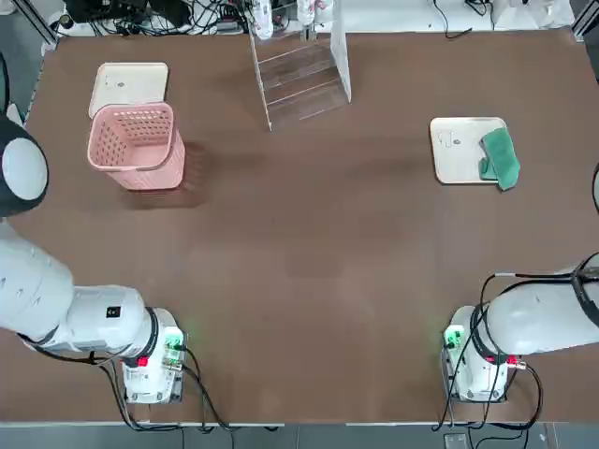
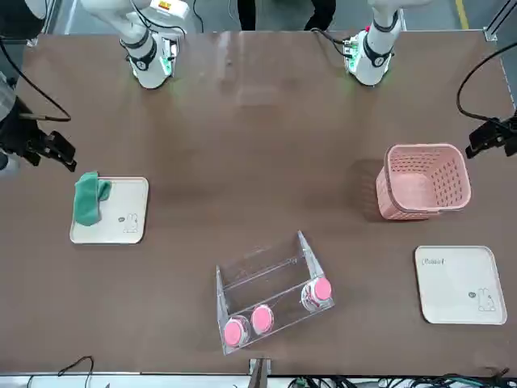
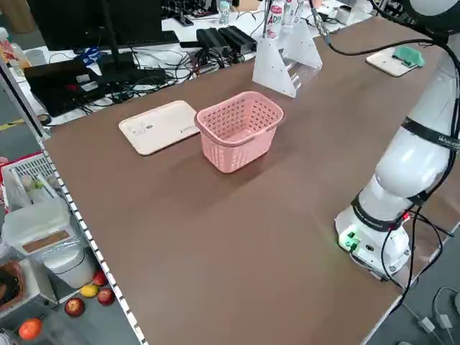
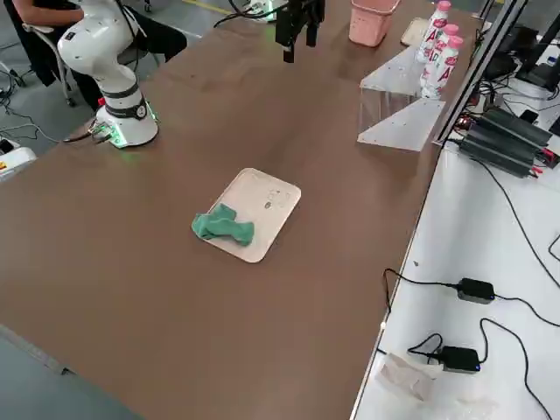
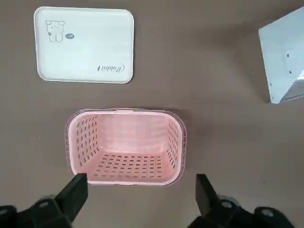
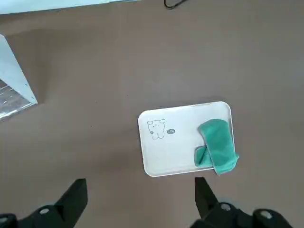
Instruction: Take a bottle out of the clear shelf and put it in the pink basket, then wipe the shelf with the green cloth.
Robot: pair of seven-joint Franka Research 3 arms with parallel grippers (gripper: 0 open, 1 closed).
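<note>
We see, going from left to right, that the left arm (image 1: 94, 318) reaches forward from its base at the near side of the surface (image 1: 299, 243), bent and raised, and the right arm (image 1: 552, 318) is also bent and raised, on the other side. For the containers, we find at the left a cream tray (image 1: 128, 79), lying flat, and just beside it, nearer to the robot, the pink basket (image 1: 140, 140), open at its top so that its perforated inside is visible. In the middle, at the far edge, is the clear shelf (image 1: 299, 79). It carries three white bottles with pink caps: one bottle (image 2: 317, 294) toward the robot's left, and two others (image 2: 264, 319) (image 2: 237, 331) close together toward its right. More to the right lies a second tray (image 1: 459, 150), and the green cloth (image 1: 502, 157) rests on it, folded and hanging over its right rim. The left claw (image 5: 141, 178) is wide open near the pink basket, above the surface, and between its fingers it holds nothing. The right claw (image 6: 141, 181) is equally wide open, above the surface near the second tray, and it touches nothing.
</note>
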